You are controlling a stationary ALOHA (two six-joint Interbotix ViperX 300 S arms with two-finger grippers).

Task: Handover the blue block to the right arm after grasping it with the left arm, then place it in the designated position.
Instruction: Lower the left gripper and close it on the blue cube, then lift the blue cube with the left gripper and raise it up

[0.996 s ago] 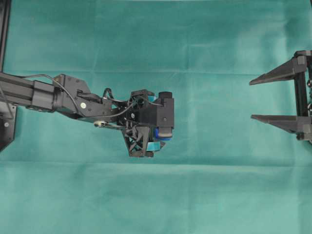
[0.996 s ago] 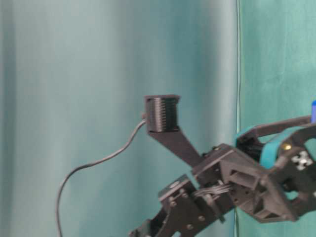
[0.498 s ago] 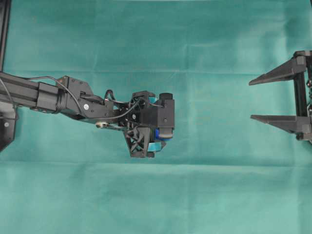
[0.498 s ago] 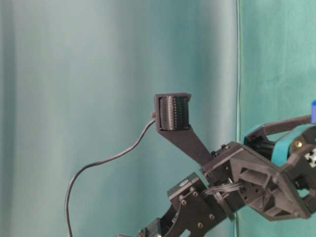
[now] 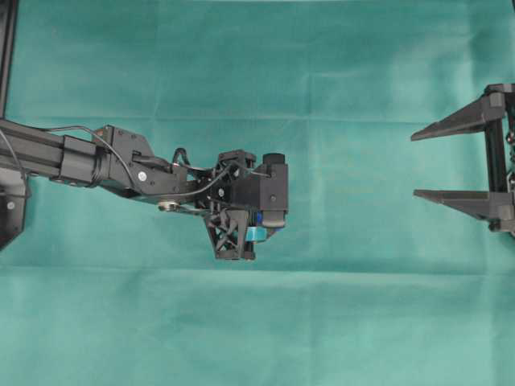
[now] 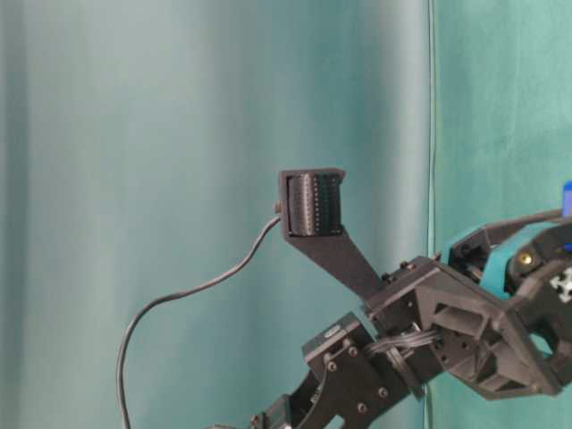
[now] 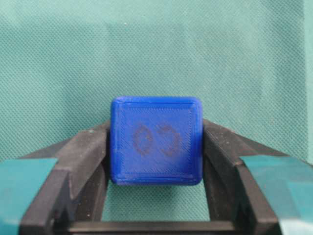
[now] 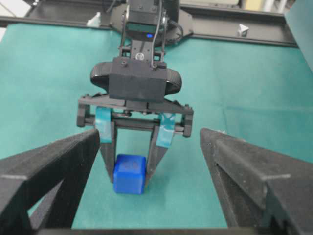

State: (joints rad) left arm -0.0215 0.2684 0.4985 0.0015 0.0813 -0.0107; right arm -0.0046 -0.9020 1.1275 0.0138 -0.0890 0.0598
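A green cloth (image 5: pixel 338 72) covers the whole work surface, creased in faint lines, with a matching curtain hanging behind in the table-level view. Near the middle of the cloth, the left arm (image 5: pixel 121 165) reaches in from the left with its left gripper (image 8: pixel 128 169) pointed down, and the blue block (image 7: pixel 156 140) sits on the cloth between its fingers (image 7: pixel 80 156). In the left wrist view both black fingertips lie flush against the block's opposite sides, so the pincer appears pinched on the cube, though it looks not yet lifted. Far to the right, well apart from the block, the right gripper (image 5: pixel 426 165) waits with its plain black fingers spread wide, holding nothing. The cube looks like printed plastic: light, stiff, not fragile, with fine ridged faces that should give the teal-padded fingers fair purchase, though its rounded edges could let it twist if the squeeze is off centre. The flat side faces are the place to hold, low enough that the upper part stays free for the right arm (image 5: pixel 499 161) to take across the other pair of faces at the handover. No containers are in view, and the marks of the designated position cannot be made out in these views.
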